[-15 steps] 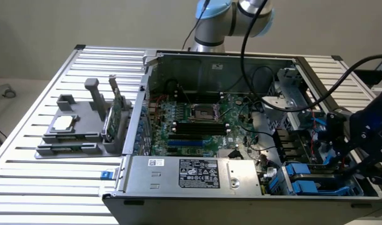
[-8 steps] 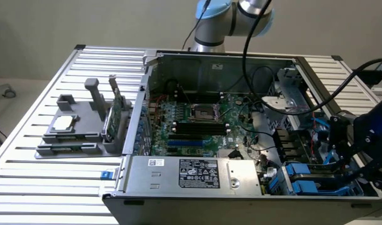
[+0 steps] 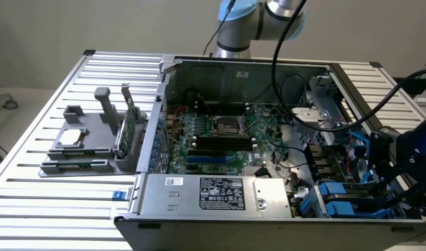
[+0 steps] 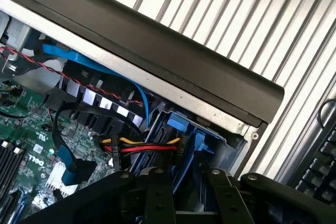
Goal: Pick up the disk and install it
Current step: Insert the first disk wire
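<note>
Black in finish, the gripper [image 3: 398,180] is positioned at the lower right of the exterior view, over the drive-bay corner of the open computer case [image 3: 268,232]. In the wrist view the gripper [image 4: 184,203] is seen close to the blue plastics of the bay. It is partly open, and no held item can be confirmed.

The disk [image 3: 342,203] is located in the drive bay at the lower right of the case, just beside the gripper. Its blue carrier rails are visible; its metal body is largely hidden. A bundle of red, yellow and black wires [image 4: 142,146] is routed beside the bay, and a blue flat cable [image 4: 89,59] runs along the case wall.

The motherboard [image 3: 220,133] occupies the centre of the exterior view. The silver power supply [image 3: 213,193], bearing a dark label, is mounted along the lower edge of the case. On the exterior view's left, a grey fixture [image 3: 94,151] is placed on the slatted metal table [image 3: 31,204]. A small square silver chip [image 3: 70,137] lies on it, and a thin green circuit card [image 3: 133,123] stands upright in it. A keyboard [image 4: 320,156] is seen outside the case.
</note>
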Robot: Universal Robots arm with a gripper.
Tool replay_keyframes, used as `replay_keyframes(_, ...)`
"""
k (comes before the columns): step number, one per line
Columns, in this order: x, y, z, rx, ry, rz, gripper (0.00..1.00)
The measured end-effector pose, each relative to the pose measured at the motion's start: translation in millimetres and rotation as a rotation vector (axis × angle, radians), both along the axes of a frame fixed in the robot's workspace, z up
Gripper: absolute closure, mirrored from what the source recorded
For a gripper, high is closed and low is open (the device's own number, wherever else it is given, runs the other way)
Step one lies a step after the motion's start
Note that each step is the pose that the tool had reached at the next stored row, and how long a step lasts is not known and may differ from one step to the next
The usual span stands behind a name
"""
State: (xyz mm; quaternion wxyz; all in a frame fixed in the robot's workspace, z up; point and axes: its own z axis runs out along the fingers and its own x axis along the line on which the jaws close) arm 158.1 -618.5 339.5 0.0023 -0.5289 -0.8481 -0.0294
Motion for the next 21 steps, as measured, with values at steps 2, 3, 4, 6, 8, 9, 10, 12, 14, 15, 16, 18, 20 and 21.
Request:
replay_keyframes(2, -0.3, -0.1, -0.1, 0.0048, 0.0012, -0.012, 0.69)
replay_keyframes(3, -0.4, -0.1, -0.1, 0.0071, 0.0021, -0.02, 0.69)
replay_keyframes(4, -0.4, -0.1, -0.1, 0.0088, 0.0029, -0.028, 0.69)
replay_keyframes(6, -0.5, -0.1, -0.1, 0.0121, 0.0043, -0.045, 0.69)
replay_keyframes(8, -0.6, -0.1, -0.2, 0.0145, 0.006, -0.062, 0.69)
replay_keyframes(9, -0.6, -0.2, -0.3, 0.0151, 0.0068, -0.071, 0.69)
replay_keyframes(10, -0.6, -0.3, -0.4, 0.0159, 0.0074, -0.08, 0.69)
replay_keyframes(12, -0.8, -0.8, -0.9, 0.0168, 0.0078, -0.095, 0.69)
replay_keyframes(14, -1.1, -1.1, -1.1, 0.0167, 0.008, -0.104, 0.69)
replay_keyframes(15, -1.3, -1.2, -1.1, 0.0165, 0.0081, -0.107, 0.69)
replay_keyframes(16, -1.7, -1.2, -1.3, 0.0166, 0.0081, -0.11, 0.69)
replay_keyframes(18, -2.9, -1.3, -1.6, 0.0176, 0.0083, -0.114, 0.69)
replay_keyframes(20, -3.9, -1.2, -1.7, 0.0184, 0.0085, -0.117, 0.69)
replay_keyframes(21, -4.4, -1.2, -1.7, 0.0185, 0.0087, -0.119, 0.69)
